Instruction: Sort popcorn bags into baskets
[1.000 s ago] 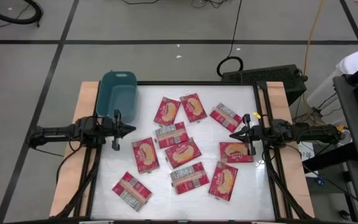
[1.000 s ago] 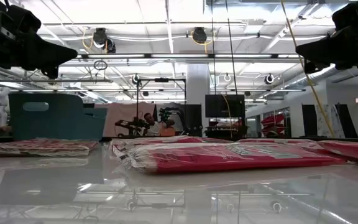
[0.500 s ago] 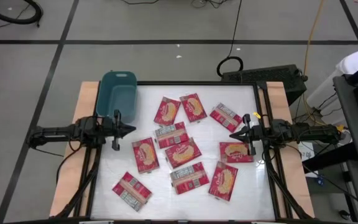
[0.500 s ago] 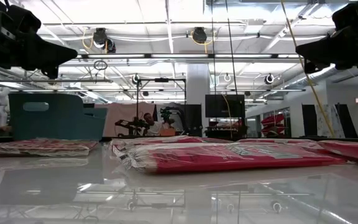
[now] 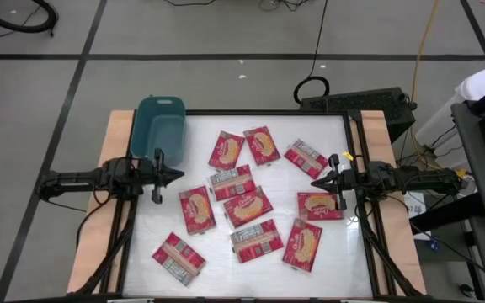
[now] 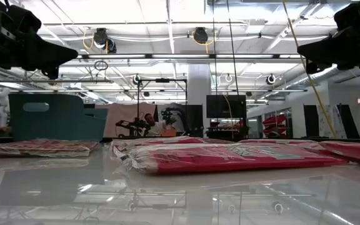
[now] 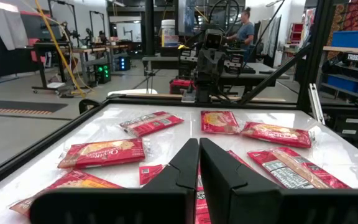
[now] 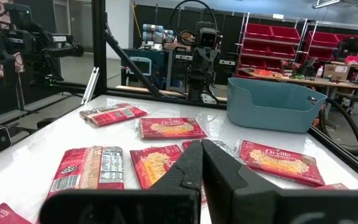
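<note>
dark left gripper [image 5: 175,174], right gripper [image 5: 318,183]; level, closed

Red popcorn bags [image 6: 230,157] lie flat across the glossy table [image 6: 180,197]; the teal basket [image 6: 56,117] stands behind, apparently empty.

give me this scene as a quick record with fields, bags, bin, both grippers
popcorn bags: ten seen from above, flat on the table, some picture side up, some label side up
bin: teal, far left corner, no bag seen inside
left gripper: shut, holds nothing, above the table just in front of the bin
right gripper: shut, holds nothing, above the right side of the table
bags sorted: none
</note>
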